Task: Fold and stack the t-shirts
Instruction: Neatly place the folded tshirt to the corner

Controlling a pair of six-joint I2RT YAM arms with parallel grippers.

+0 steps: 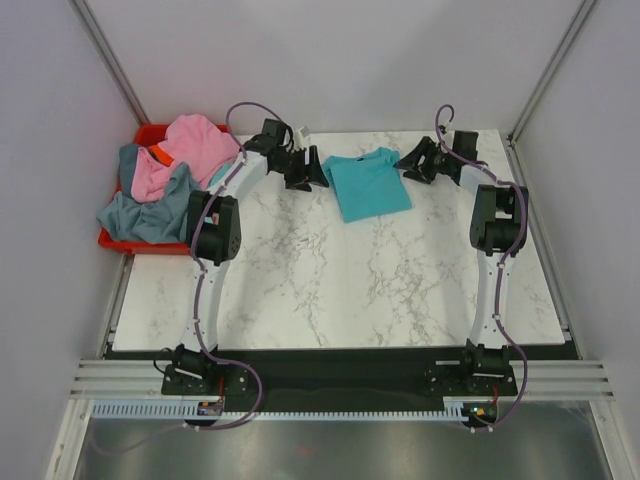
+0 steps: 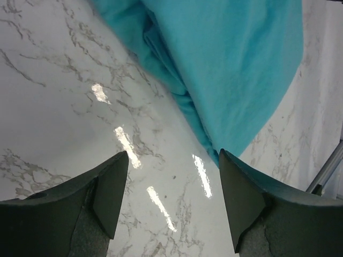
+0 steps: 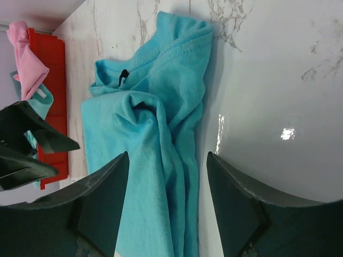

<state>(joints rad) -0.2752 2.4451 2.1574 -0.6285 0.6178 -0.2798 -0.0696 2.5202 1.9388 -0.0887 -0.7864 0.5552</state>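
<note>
Top external view: a white desk (image 1: 330, 290) veined in grey like marble, glossy enough to mirror the lamps; plain pale walls (image 1: 330, 60) close it in on three sides, with two slanted metal posts (image 1: 110, 60) at the far corners. Two arms (image 1: 205, 260) stand at the near edge, one pincer each.

One red bin (image 1: 148, 133) sits at the far left corner of the desk. It is heaped with cloth: one pink shirt (image 1: 190, 145), one grey-blue shirt (image 1: 150, 215) hanging over the near rim, an orange patch between them, and a sliver of teal; how many shirts lie beneath I cannot tell.

One teal shirt (image 1: 367, 185) lies alone on the desk at the far middle, partly rumpled, between the two pincers.

Left pincer (image 1: 305, 170) is by the shirt's left side; its wrist view shows the jaws apart over bare desk at the cloth's edge, holding nothing. Right pincer (image 1: 415, 165) is by the shirt's right side; its jaws gape above a bunched ridge of the cloth, not gripping it.
</note>
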